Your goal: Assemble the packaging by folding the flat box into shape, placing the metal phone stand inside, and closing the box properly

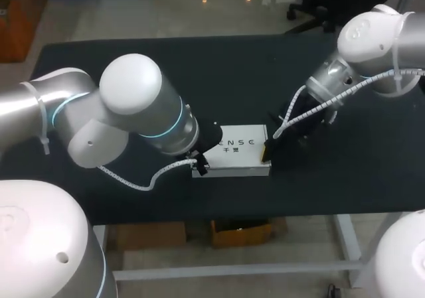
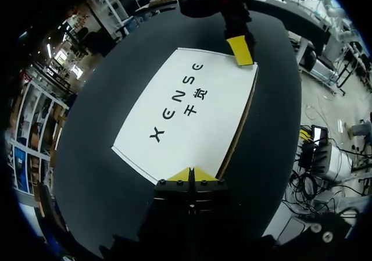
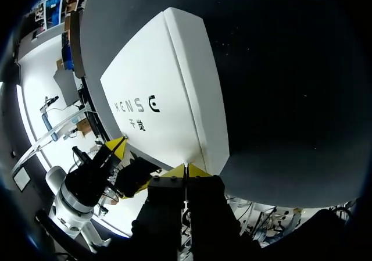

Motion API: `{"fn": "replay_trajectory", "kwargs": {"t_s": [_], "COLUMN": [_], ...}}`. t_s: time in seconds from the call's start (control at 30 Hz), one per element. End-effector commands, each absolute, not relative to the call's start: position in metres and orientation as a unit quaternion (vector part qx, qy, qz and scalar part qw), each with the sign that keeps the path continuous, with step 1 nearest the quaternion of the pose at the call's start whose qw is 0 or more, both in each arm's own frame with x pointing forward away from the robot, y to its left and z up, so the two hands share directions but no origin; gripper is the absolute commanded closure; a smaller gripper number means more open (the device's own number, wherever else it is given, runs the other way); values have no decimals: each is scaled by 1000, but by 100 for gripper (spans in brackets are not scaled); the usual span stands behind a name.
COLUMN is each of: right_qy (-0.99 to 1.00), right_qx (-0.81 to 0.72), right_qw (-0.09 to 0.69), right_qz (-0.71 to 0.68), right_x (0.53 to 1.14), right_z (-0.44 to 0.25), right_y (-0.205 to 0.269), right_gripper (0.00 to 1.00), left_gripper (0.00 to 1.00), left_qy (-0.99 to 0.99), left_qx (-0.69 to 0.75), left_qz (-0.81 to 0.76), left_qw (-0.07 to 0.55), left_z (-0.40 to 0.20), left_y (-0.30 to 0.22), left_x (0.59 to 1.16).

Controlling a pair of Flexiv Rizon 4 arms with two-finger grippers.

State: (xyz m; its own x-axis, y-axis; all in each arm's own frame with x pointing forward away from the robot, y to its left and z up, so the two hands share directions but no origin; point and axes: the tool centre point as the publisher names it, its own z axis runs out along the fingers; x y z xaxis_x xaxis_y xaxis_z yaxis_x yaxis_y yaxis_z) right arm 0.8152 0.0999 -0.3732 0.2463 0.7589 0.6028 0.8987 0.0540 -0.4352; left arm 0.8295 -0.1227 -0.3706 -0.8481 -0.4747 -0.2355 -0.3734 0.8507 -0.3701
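Note:
The white printed box lies flat and closed on the black table. My left gripper is shut, its yellow tips together against the box's left end; in the left wrist view the left gripper touches the near edge of the box. My right gripper is shut at the box's right end. In the right wrist view the right gripper rests at the edge of the box. Neither gripper holds anything. No metal phone stand is visible.
The box lies close to the table's front edge. A brown cardboard edge shows along one long side of the box. Bare tabletop spreads behind and to both sides.

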Motion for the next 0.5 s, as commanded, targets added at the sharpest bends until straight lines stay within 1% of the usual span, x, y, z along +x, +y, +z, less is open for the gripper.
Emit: {"fn": "replay_trajectory", "kwargs": {"t_s": [0.03, 0.3, 0.33, 0.4, 0.43, 0.47, 0.5], "right_qy": [-611, -622, -624, -629, -633, -642, -647], "right_qx": [-682, -679, -679, -674, -671, -663, -658], "right_qw": [389, 364, 359, 351, 349, 342, 337], "right_qz": [-100, -140, -146, -162, -168, -177, -183], "right_x": [812, 818, 820, 823, 824, 827, 829], "right_z": [-360, -334, -331, -324, -322, -317, -314], "right_y": [95, 80, 78, 72, 69, 64, 60], "right_gripper": [100, 100, 100, 100, 100, 99, 85], "left_gripper": [100, 100, 93, 52, 35, 5, 0], "left_qy": [946, 944, 944, 944, 944, 945, 945], "left_qx": [-223, -223, -227, -231, -234, -234, -238], "left_qz": [-157, -155, -154, -150, -149, -151, -147], "left_qw": [178, 187, 182, 179, 177, 173, 170], "left_z": [-360, -335, -333, -329, -328, -325, -324], "left_y": [-124, -134, -135, -137, -138, -139, -140], "left_x": [821, 815, 814, 813, 813, 811, 810]}}
